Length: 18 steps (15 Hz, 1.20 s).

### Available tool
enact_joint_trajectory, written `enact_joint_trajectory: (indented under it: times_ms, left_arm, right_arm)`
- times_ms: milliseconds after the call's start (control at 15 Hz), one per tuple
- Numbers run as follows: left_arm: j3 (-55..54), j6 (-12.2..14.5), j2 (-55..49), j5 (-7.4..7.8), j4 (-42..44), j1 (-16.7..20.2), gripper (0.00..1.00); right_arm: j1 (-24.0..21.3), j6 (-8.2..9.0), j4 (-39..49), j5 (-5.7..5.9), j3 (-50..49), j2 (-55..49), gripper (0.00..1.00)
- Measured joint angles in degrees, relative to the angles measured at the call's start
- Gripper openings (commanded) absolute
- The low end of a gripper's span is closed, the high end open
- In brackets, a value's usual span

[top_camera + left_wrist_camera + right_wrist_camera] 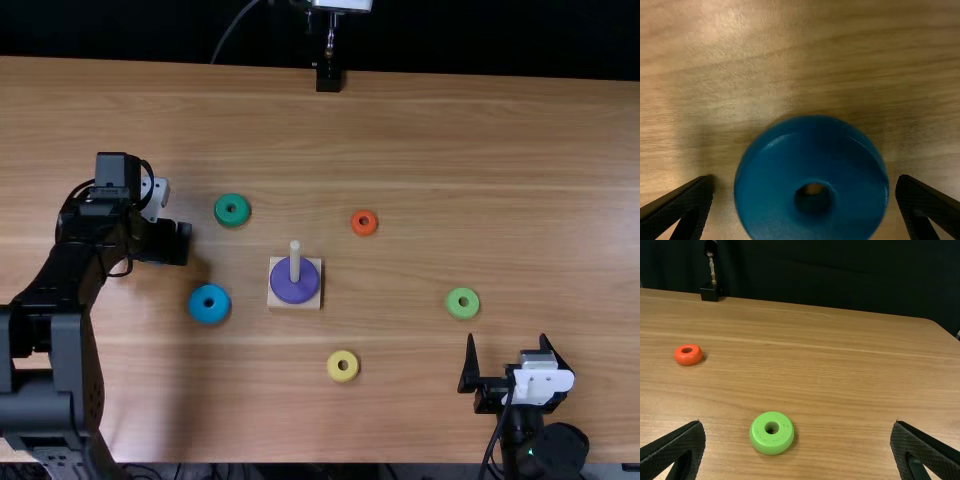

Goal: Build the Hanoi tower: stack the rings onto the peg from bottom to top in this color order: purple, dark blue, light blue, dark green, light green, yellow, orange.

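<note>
Shiny dark blue ring (pixel 810 150), purple ring (pixel 292 291) around rounded peg (pixel 295 260)

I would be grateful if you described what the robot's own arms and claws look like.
The left arm and right arm are both black, with thin black cables and a whitish piece near the wrist. The left arm has blocky housings; the right arm shows a rounded one. The left claw and right claw each have two tapering black fingers.
</note>
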Motion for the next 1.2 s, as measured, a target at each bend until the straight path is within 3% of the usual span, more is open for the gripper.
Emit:
enact_joint_trajectory:
  times_ms: [133,600,1000,1200]
  left_arm:
    - [0.00,0.09,0.00,0.04,0.00,0.00,0.00]
    - [4.66,0.09,-0.31,-0.02,-3.32,0.00,0.00]
    - [18.73,0.13,-6.36,0.13,-34.97,-1.03,0.00]
    - [24.79,0.04,-7.41,0.22,-41.20,-6.88,0.00]
  right_arm:
    - [0.00,0.00,-0.02,0.00,0.00,0.00,1.00]
    - [0.00,0.00,-0.04,0.00,0.00,0.00,1.00]
    - [0.02,0.02,-0.02,-0.02,0.00,0.00,1.00]
    - [0.00,0.00,-0.02,0.00,0.00,0.00,1.00]
